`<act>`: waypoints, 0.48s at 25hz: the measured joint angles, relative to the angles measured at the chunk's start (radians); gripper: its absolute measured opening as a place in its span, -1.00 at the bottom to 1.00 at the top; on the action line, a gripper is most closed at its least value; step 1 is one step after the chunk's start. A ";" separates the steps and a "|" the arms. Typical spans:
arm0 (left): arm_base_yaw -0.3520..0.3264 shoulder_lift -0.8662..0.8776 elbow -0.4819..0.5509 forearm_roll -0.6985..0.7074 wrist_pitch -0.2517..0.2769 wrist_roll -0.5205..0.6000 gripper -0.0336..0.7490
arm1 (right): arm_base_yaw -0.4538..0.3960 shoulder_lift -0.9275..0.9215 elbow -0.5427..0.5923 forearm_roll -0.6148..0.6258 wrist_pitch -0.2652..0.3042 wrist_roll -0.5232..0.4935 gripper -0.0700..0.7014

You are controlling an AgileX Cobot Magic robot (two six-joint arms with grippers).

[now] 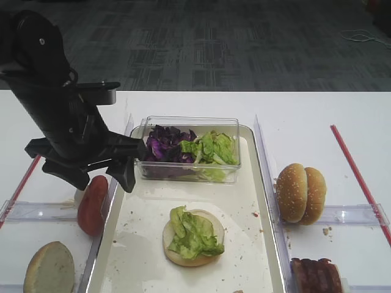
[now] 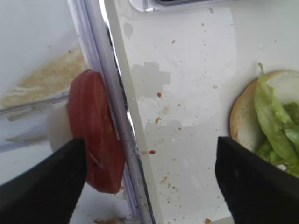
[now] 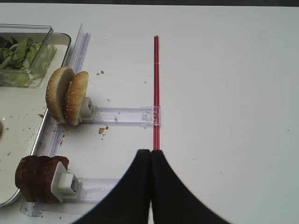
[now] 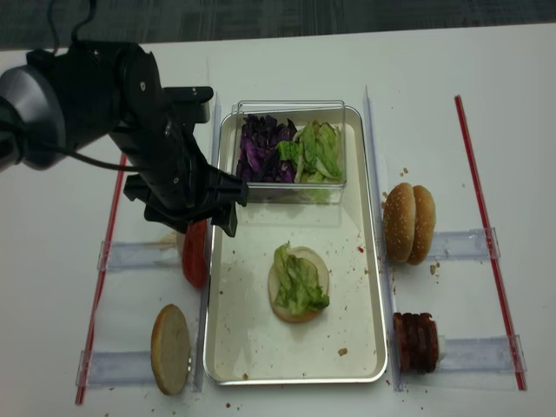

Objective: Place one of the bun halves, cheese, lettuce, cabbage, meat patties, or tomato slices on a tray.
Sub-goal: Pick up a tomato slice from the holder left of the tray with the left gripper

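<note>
Hovering left gripper point(image 2: 147, 179) with jaws wide apart, gripping nothing, tomato slices point(image 2: 96, 140) beside its left finger; right gripper point(image 3: 150, 154) sitting pressed together, empty.

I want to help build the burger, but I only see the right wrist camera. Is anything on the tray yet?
Observer: Yes, a bun half lies on the tray, lettuce on top.
Child: Where's the other gripper?
Observer: The left gripper hangs open over the tray's left rim.
Child: Any tomato?
Observer: Tomato slices stand on edge just outside that rim, beside one finger.
Child: And purple stuff?
Observer: Cabbage sits in the clear box, beside more lettuce.
</note>
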 joint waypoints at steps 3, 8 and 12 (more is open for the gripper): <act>0.000 0.000 0.000 0.000 -0.004 0.000 0.51 | 0.000 0.000 0.000 0.000 0.000 0.000 -0.72; 0.000 0.006 0.000 0.000 -0.014 0.000 0.51 | 0.000 0.000 0.000 0.000 0.000 0.000 -0.72; 0.000 0.049 0.000 -0.012 -0.017 0.000 0.51 | 0.000 0.000 0.000 0.000 0.000 0.000 -0.72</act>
